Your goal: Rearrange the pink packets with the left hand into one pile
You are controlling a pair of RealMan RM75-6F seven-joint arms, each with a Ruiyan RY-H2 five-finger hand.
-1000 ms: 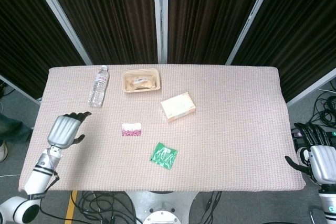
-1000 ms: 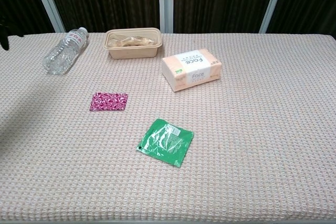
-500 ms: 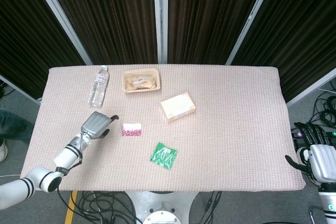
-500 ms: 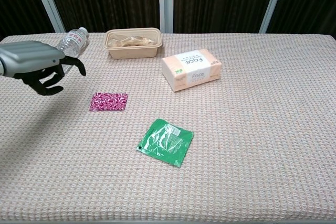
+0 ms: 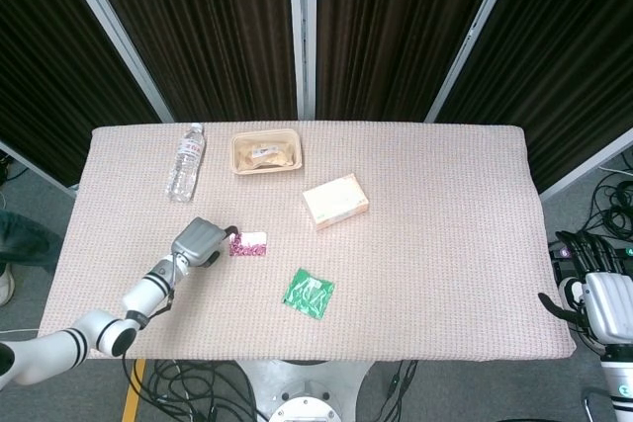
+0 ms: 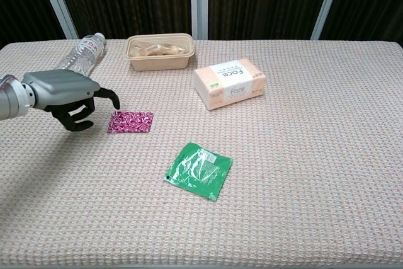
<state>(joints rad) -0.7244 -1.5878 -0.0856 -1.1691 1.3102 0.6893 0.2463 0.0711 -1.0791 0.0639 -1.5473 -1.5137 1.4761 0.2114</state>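
The left robot hand (image 6: 69, 96) hangs over the near left part of the table (image 6: 315, 155), fingers apart and holding nothing. Just to its right lies a packet (image 6: 130, 121), flat on the table, close to the fingertips (image 6: 114, 101) but apart from them. Behind the hand a bottle (image 6: 77, 61) lies on its side. Further right of the bottle, at the far edge, stands a tray (image 6: 159, 51) with something in it. A box (image 6: 229, 84) sits well to the hand's right, beyond the packet. A pouch (image 6: 198, 170) lies nearer the front edge, right of the hand. The right robot hand (image 5: 601, 303) rests off the table's right edge, well apart from everything.
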